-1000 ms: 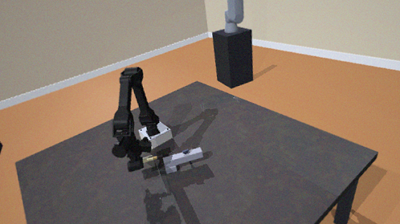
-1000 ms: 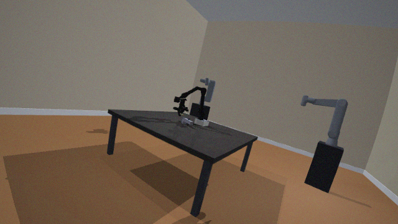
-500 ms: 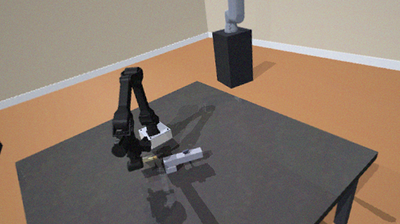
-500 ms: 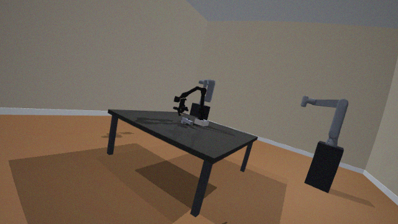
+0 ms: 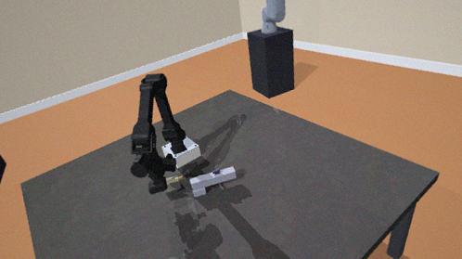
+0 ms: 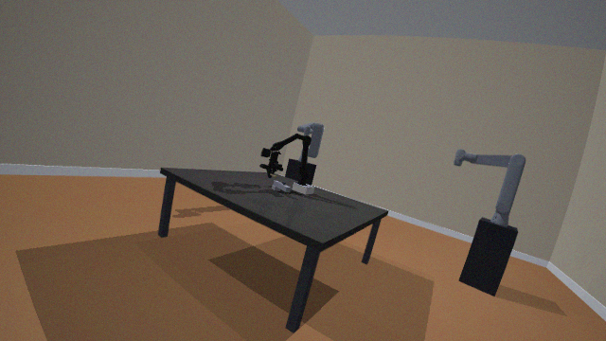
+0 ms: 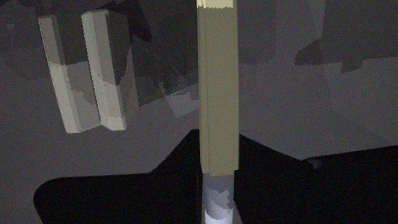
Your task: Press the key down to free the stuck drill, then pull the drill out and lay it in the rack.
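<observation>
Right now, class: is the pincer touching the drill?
Touching. The wrist view shows the olive drill running up from between the pincer fingers, which are shut on it.

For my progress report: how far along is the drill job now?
Done: the gripper is shut on the drill. In hand: the pull away from the white block with the blue key; whether the drill is fully out, I cannot tell. Left: laying it in the rack.

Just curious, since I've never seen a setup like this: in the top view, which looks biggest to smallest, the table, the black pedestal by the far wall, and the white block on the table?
1. Table
2. Pedestal, though it stands farther from the camera
3. White block
</observation>
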`<state>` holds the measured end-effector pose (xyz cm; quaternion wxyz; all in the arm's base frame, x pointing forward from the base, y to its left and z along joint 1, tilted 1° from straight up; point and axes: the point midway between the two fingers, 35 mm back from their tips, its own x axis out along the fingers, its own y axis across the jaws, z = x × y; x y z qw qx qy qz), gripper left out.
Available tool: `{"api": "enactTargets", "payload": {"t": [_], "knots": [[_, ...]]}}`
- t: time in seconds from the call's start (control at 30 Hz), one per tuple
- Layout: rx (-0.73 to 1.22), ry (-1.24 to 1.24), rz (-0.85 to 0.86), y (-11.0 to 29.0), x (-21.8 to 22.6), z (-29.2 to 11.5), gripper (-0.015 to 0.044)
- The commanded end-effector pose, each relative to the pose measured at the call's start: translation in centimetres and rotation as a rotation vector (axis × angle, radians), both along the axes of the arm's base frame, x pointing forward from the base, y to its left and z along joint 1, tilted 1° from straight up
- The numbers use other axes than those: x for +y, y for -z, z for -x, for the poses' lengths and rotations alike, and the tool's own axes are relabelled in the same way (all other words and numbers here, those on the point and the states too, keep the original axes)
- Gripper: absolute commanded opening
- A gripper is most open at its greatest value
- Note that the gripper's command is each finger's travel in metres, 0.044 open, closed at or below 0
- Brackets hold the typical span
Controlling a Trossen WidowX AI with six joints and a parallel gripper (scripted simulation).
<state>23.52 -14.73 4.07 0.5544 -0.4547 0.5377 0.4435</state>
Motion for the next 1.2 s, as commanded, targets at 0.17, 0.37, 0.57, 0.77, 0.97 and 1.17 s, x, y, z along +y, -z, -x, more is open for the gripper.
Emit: {"api": "enactTargets", "payload": {"t": [0.17,0.37,0.57,0.77,0.97,1.17], "knots": [[-0.004,0.001,0.003,-0.2,-0.1,0.1,0.0],[-0.003,0.001,0.003,0.0,-0.2,1.2,0.0],[-0.002,0.001,0.003,0.1,-0.2,2.2,0.0],[-0.001,0.001,0.003,0.3,-0.3,3.2,0.0],[0.0,0.001,0.003,0.4,-0.3,4.1,0.0],[0.001,0.001,0.003,0.5,-0.3,5.1,0.0]]}}
